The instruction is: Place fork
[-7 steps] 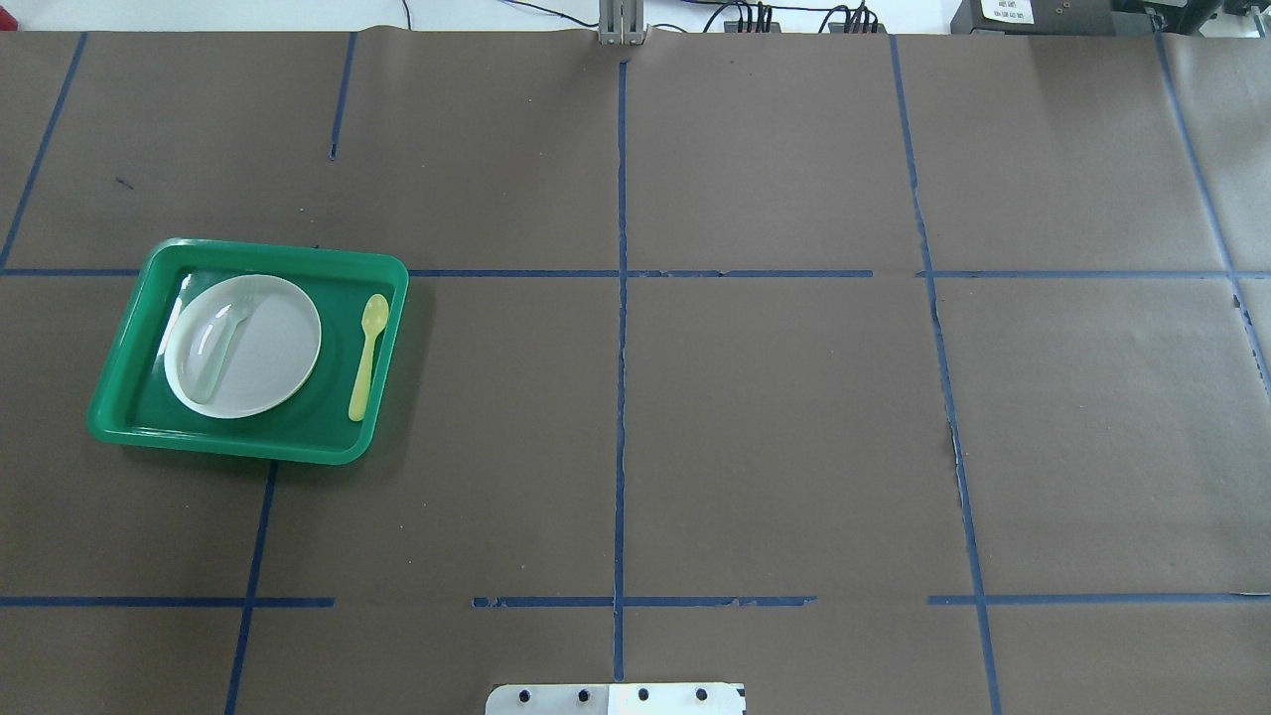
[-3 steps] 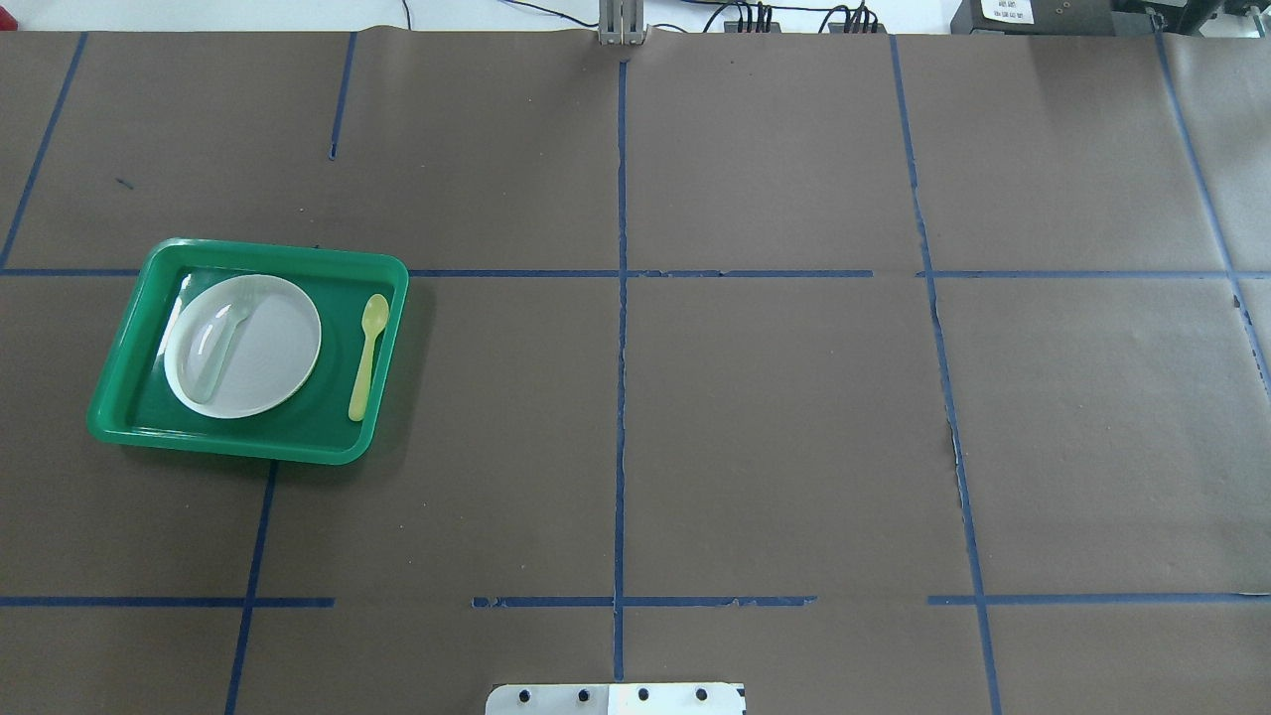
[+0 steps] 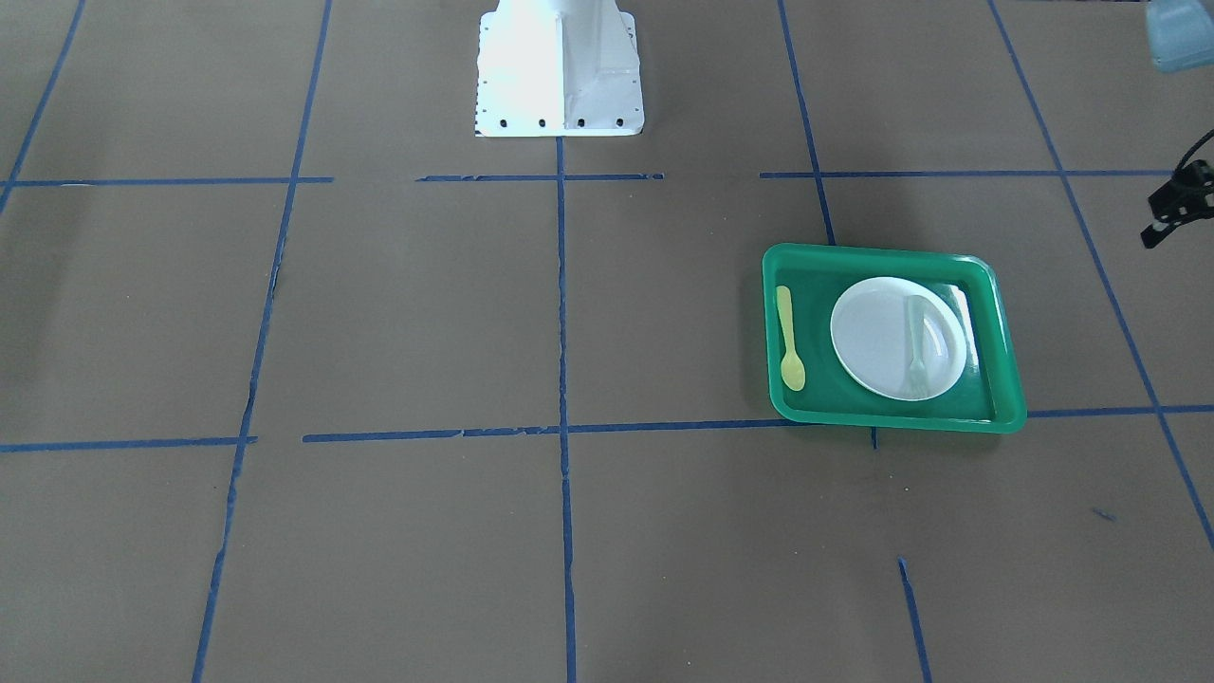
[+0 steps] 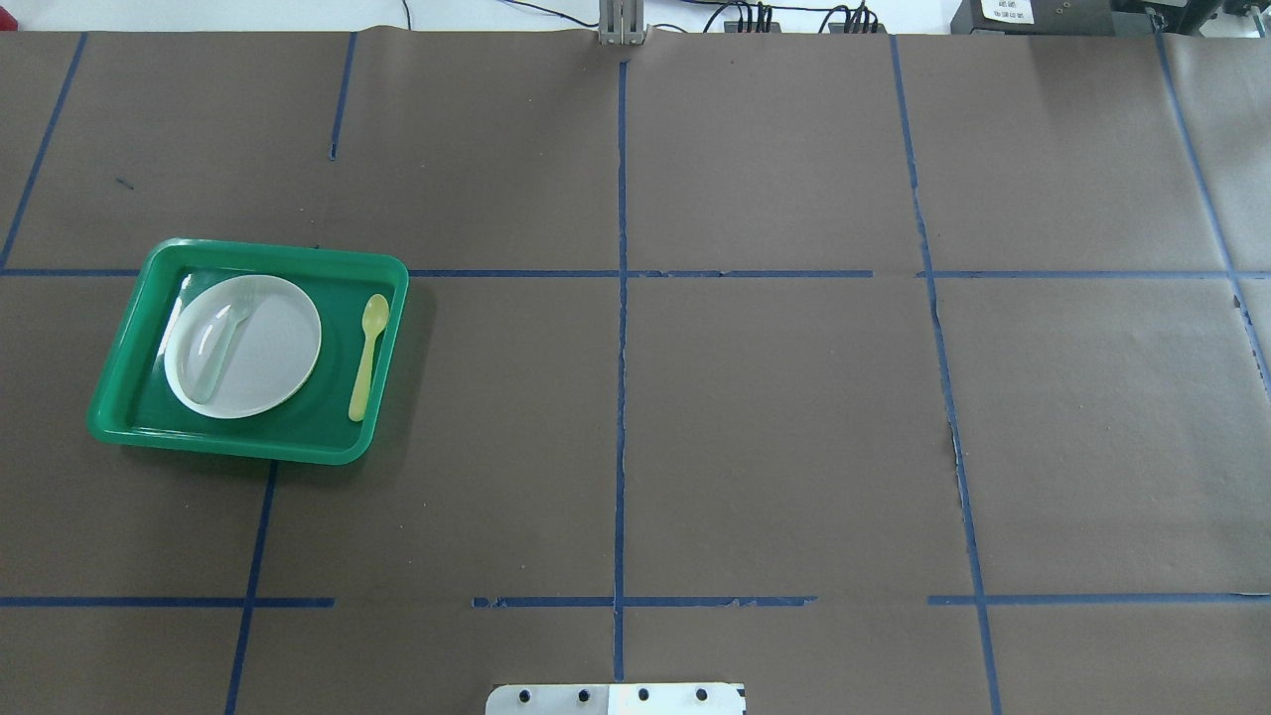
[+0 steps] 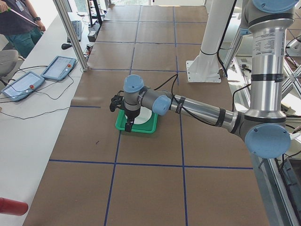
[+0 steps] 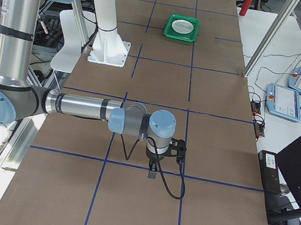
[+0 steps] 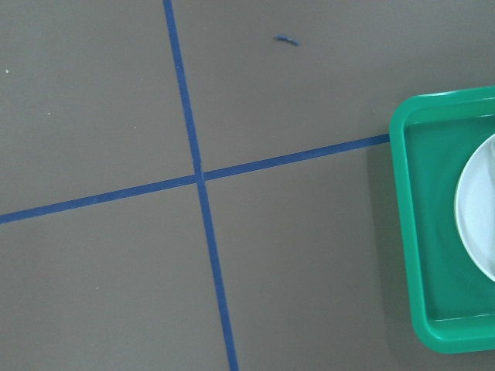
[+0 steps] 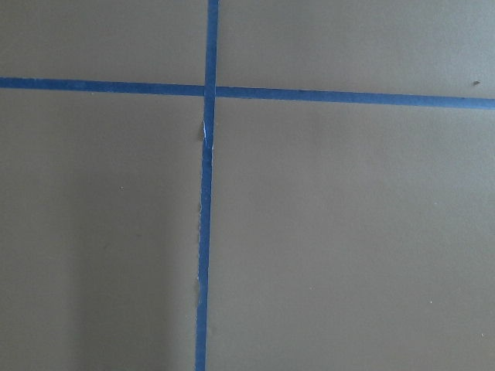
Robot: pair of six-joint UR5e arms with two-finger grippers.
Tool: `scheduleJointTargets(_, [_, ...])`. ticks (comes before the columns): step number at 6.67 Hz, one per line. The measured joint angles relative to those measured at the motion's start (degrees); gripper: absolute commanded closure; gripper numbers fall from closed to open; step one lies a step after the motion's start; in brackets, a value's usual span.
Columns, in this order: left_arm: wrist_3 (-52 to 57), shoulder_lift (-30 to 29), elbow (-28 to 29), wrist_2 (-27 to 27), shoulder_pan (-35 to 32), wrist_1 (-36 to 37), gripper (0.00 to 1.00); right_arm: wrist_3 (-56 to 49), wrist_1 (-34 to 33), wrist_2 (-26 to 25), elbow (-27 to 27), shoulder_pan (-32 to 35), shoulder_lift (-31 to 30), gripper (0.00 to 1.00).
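Observation:
The pale translucent fork [image 4: 223, 343] lies on the left part of a white plate [image 4: 273, 348] in a green tray [image 4: 228, 447], tines toward the far side. It also shows in the front-facing view [image 3: 915, 341] on the plate [image 3: 877, 332]. My left gripper [image 5: 128, 125] hangs above the tray's outer side in the exterior left view; I cannot tell whether it is open or shut. Its wrist view shows part of the tray and plate. My right gripper [image 6: 153, 173] hangs over bare table far from the tray [image 6: 182, 27]; I cannot tell its state.
A yellow spoon [image 4: 367, 357] lies in the tray to the right of the plate. Brown paper with blue tape lines covers the table. The robot's white base [image 3: 558, 66] stands at the table's near edge. Operator tablets [image 5: 59, 67] lie beside the table.

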Motion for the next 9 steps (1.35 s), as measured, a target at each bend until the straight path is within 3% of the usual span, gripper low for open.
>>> scheduleJointTargets(3, [-11.69, -0.82, 6.45, 7.19, 14.01, -16.69, 0.00, 0.04, 0.00, 0.00, 0.00, 0.00, 0.00, 0.00])
scheduleJointTargets(5, [-16.32, -4.44, 9.38, 9.65, 19.95, -18.64, 0.02, 0.01, 0.00, 0.00, 0.00, 0.00, 0.00, 0.00])
scheduleJointTargets(8, [-17.84, -10.09, 14.63, 11.53, 23.22, -18.81, 0.24, 0.00, 0.00, 0.00, 0.00, 0.00, 0.00, 0.00])
scheduleJointTargets(9, [-17.72, -10.30, 15.10, 11.52, 23.54, -18.82, 0.25, 0.00, 0.00, 0.00, 0.02, 0.00, 0.00, 0.00])
